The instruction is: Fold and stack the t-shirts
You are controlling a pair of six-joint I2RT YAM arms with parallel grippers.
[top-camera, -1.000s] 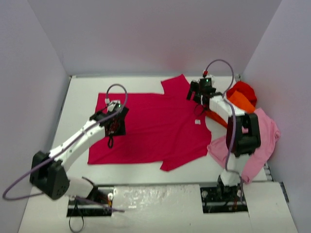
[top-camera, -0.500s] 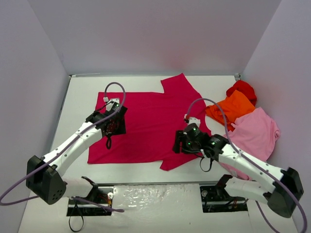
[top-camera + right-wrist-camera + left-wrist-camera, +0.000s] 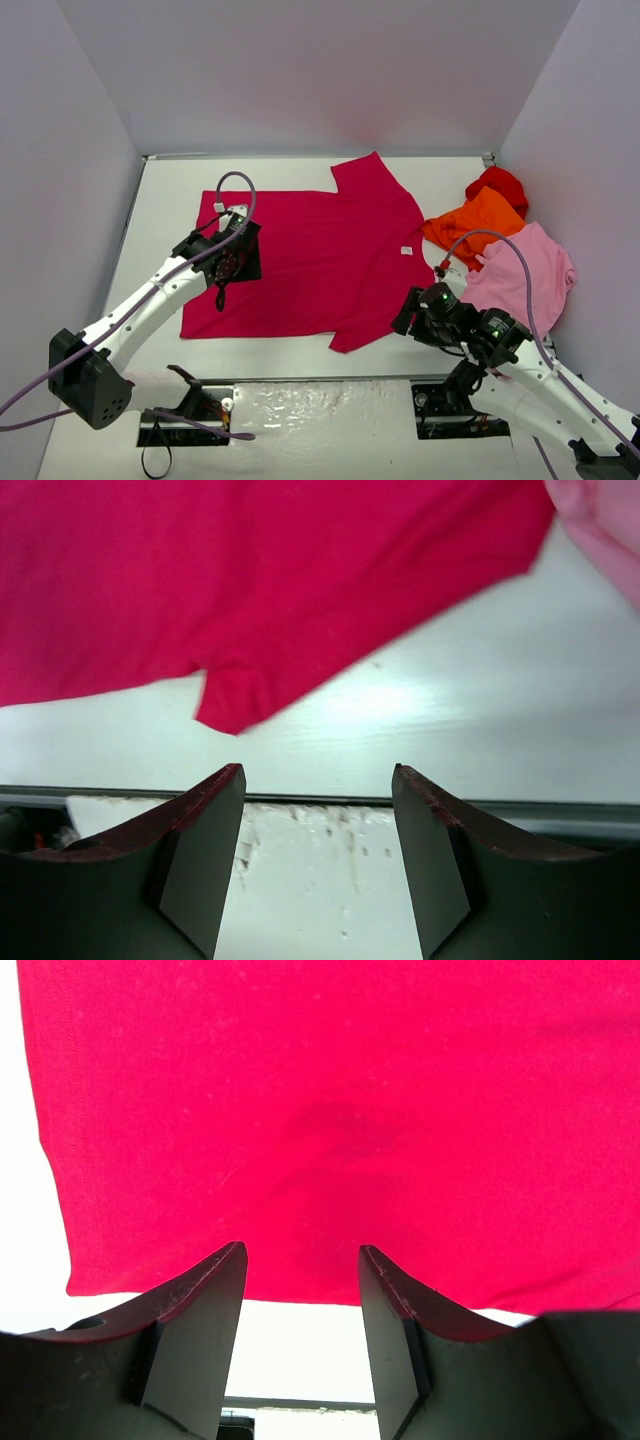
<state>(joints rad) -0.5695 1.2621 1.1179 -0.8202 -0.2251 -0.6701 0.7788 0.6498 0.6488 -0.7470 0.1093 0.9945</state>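
A raspberry-red t-shirt (image 3: 310, 265) lies spread flat on the white table (image 3: 300, 175), its small white tag (image 3: 407, 250) near the right side. At the far right, an orange t-shirt (image 3: 480, 222), a bright red one (image 3: 500, 183) and a pale pink one (image 3: 525, 275) lie crumpled together. My left gripper (image 3: 232, 262) hovers over the spread shirt's left part, open and holding nothing; its wrist view shows the red cloth (image 3: 330, 1110) just beyond its gripper (image 3: 300, 1250). My right gripper (image 3: 415, 315) is open and holding nothing near the table's front edge, beside the shirt's near sleeve (image 3: 250, 580).
White walls close in the table on the left, back and right. A metal strip (image 3: 320, 800) marks the table's front edge under my right gripper (image 3: 318, 770). The pink cloth (image 3: 605, 530) shows at that view's top right corner. Both arm bases (image 3: 460, 400) sit below the front edge.
My right arm swung from the far collar area back to the table's front edge by the near sleeve, and its jaws narrowed. The left arm shifted only slightly.
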